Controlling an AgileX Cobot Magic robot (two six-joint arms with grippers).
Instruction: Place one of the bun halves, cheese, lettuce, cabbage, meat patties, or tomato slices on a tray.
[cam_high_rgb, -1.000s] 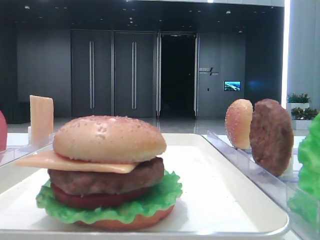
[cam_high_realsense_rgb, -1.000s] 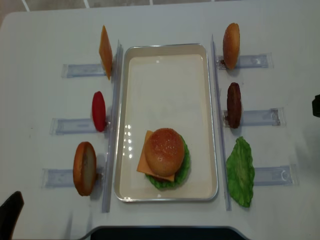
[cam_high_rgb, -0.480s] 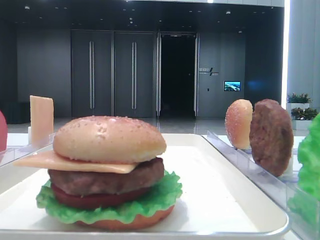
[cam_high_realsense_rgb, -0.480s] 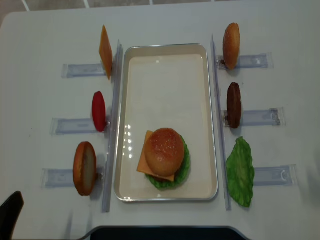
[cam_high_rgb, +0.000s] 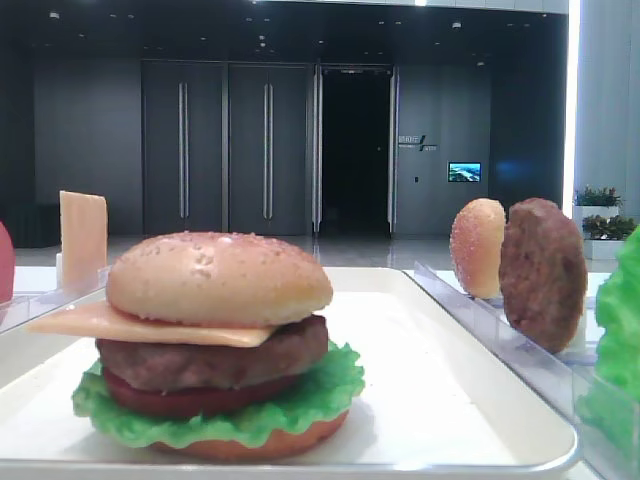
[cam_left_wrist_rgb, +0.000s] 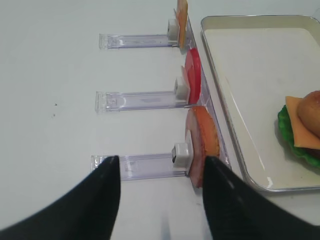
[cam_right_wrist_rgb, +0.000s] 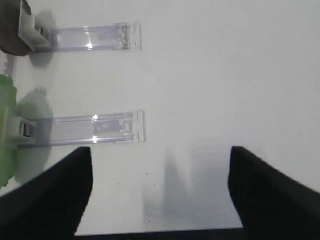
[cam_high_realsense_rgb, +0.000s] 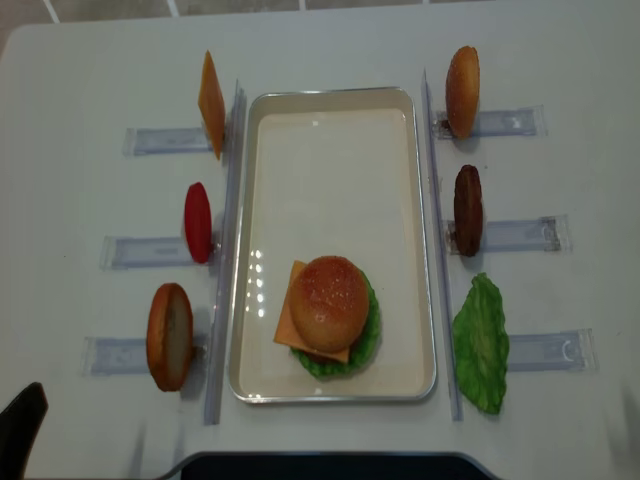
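With a full burger (cam_high_realsense_rgb: 330, 318) stacked on the white tray (cam_high_realsense_rgb: 340, 180), both the right end effector (cam_right_wrist_rgb: 160, 200) and left end effector (cam_left_wrist_rgb: 160, 200) hover released over the desk (cam_high_realsense_rgb: 90, 80), so the next move is choosing a racked piece, perhaps the sesame bun half (cam_high_realsense_rgb: 462, 91).

At the left edge of the right wrist view we see the lettuce (cam_right_wrist_rgb: 6, 132) cut off, and the meat patty (cam_right_wrist_rgb: 12, 30) above it; in the front view the tomato slice (cam_high_rgb: 5, 262) is cropped too.
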